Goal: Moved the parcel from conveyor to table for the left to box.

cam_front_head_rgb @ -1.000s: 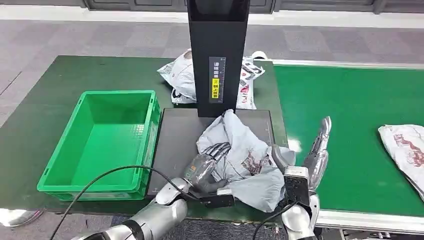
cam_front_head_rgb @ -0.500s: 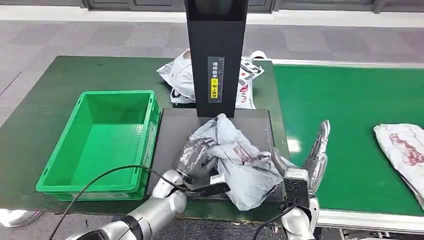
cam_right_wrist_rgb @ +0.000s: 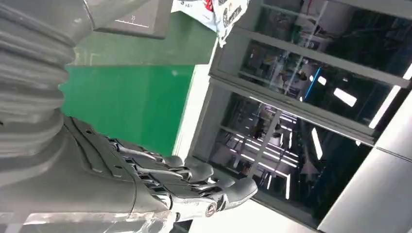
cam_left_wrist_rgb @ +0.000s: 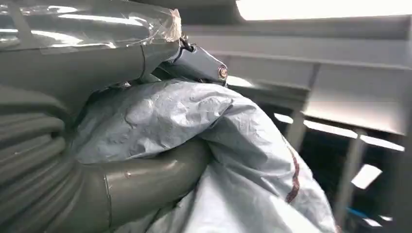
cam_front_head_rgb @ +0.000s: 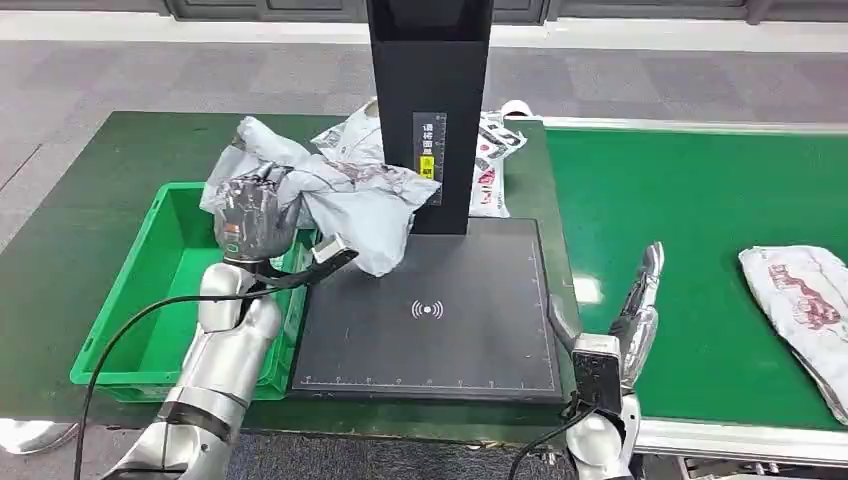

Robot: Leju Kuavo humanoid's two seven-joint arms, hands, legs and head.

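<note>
My left hand [cam_front_head_rgb: 248, 214] grips a crumpled grey parcel bag [cam_front_head_rgb: 345, 195] and holds it in the air over the right rim of the green box [cam_front_head_rgb: 150, 290]. Up close, the thumb and fingers [cam_left_wrist_rgb: 150, 170] wrap the grey plastic [cam_left_wrist_rgb: 194, 121]. Part of the bag still hangs above the black scanner plate [cam_front_head_rgb: 430, 310]. My right hand [cam_front_head_rgb: 635, 305] stands at the table's front right, fingers stretched out and apart, holding nothing [cam_right_wrist_rgb: 180, 184]. It sits at the edge of the green conveyor [cam_front_head_rgb: 700, 220].
A black scanner post [cam_front_head_rgb: 425, 100] rises behind the plate. Two white printed parcels [cam_front_head_rgb: 495, 150] lie behind the post. Another white parcel [cam_front_head_rgb: 800, 295] lies on the conveyor at the right. A black cable [cam_front_head_rgb: 130, 330] loops along my left arm.
My left hand has lifted the grey parcel off the scanner plate and carried it up and left toward the green box. The right hand has stayed in place.
</note>
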